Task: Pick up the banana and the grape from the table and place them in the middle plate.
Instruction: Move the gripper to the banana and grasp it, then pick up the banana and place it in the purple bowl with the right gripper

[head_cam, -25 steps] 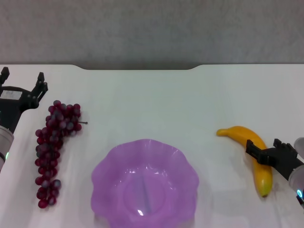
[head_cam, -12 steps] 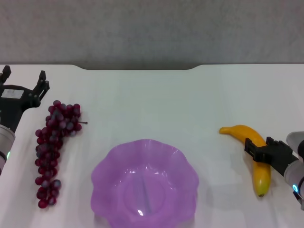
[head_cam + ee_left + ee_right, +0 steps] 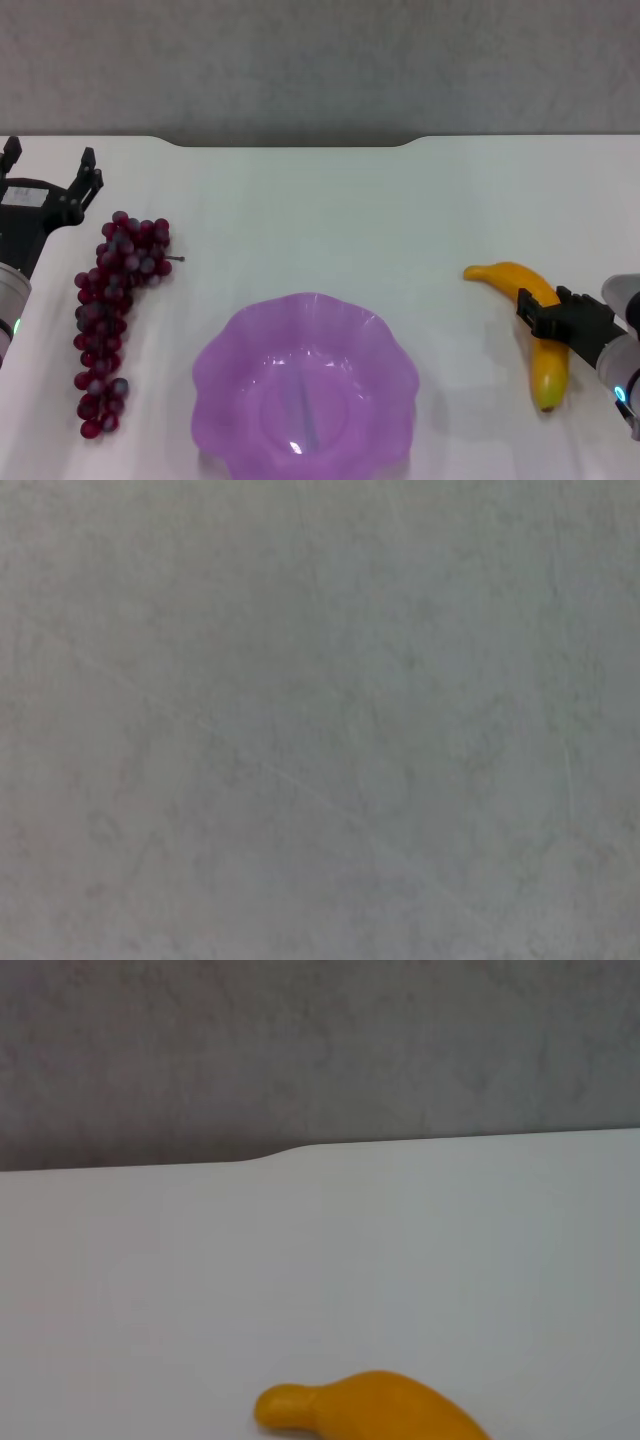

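Note:
The banana (image 3: 520, 285) lies on the white table (image 3: 320, 210) at the right; its end also shows in the right wrist view (image 3: 370, 1405). My right gripper (image 3: 546, 312) straddles its middle, jaws closing on its sides. The grape bunch (image 3: 108, 300) lies on the table at the left. My left gripper (image 3: 48, 165) is open and empty, just beyond and left of the bunch's top, not touching it. The purple scalloped middle plate (image 3: 215, 365) sits empty at the front centre. The left wrist view shows only a grey surface.
The table's notched far edge (image 3: 290, 145) runs in front of a grey wall (image 3: 320, 60). Bare tabletop lies between the plate and each fruit.
My right gripper's fingers have narrowed onto the banana. The banana has turned a little more upright. The left arm and the grapes have not moved.

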You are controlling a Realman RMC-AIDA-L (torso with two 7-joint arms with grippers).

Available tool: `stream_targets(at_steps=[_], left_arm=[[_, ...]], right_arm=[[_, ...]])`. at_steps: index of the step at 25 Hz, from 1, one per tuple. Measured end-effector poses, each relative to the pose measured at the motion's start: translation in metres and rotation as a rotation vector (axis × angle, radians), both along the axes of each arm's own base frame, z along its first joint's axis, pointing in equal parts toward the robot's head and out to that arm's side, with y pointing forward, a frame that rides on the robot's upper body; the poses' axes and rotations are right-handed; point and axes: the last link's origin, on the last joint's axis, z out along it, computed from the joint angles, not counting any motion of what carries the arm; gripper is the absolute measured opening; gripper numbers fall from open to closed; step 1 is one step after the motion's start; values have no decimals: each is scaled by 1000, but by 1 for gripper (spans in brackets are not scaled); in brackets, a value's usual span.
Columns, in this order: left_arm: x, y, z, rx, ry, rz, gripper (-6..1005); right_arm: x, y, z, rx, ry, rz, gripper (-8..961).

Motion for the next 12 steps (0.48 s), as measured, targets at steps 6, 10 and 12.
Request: stream_targets(at_steps=[6, 10, 12], left_arm=[[0, 0, 0, 0, 1, 1, 875], [-1, -1, 0, 0, 1, 2, 874], [-1, -1, 0, 0, 1, 2, 874]], right_arm=[[0, 0, 0, 0, 0, 1, 592], [0, 0, 0, 0, 0, 1, 520], [0, 0, 0, 0, 0, 1, 519]])
